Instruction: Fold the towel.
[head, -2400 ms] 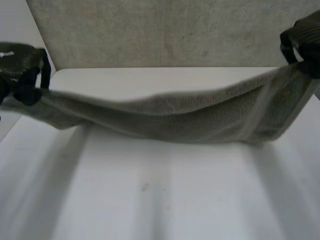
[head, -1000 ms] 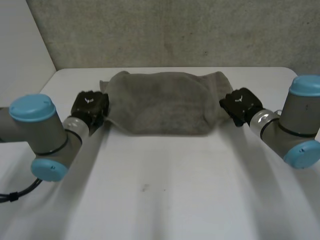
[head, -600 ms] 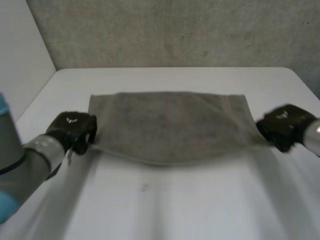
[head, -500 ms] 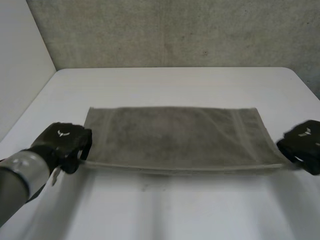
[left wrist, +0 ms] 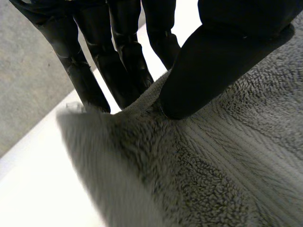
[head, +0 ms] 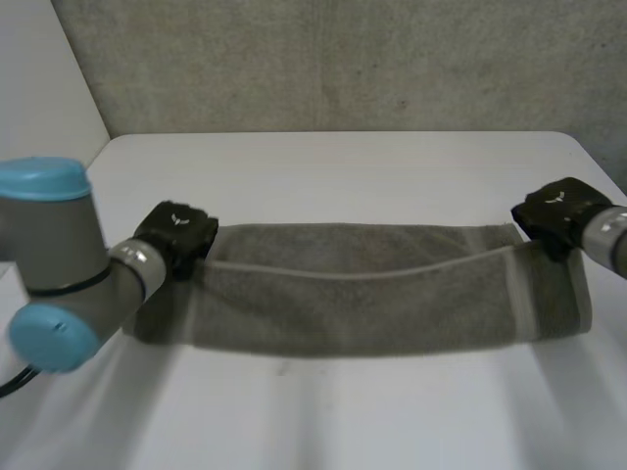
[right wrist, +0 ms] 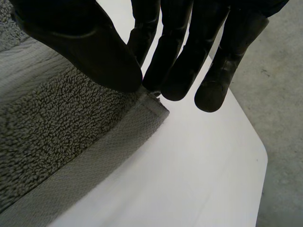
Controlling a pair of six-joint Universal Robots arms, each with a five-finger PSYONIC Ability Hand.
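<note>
towel (head: 362, 304) is being doubled lengthwise over table (head: 343, 166) | left hand (head: 178, 235) and right hand (head: 554, 211) each pinch a corner at their fingertips | laying the held edge down, letting go and probably another fold remain

Towel (head: 362, 304): grey-olive terry w/ looped pile & a flat woven band across it nr its right end. It's being doubled over lengthwise into a long narrow strip, top layer still held up off the table (head: 343, 166), & running left-right across the middle. Top layer doesn't fully cover the other: its pale hemmed edge runs as a sagging line along the strip, w/ more terry showing beyond it on the far side. Both top-layer corners are pinched: left one betw. thumb & fingers of left hand (head: 176, 235), right one at the hem by right hand (head: 558, 211). Near edge approx. straight; right end bulges a bit.
</note>
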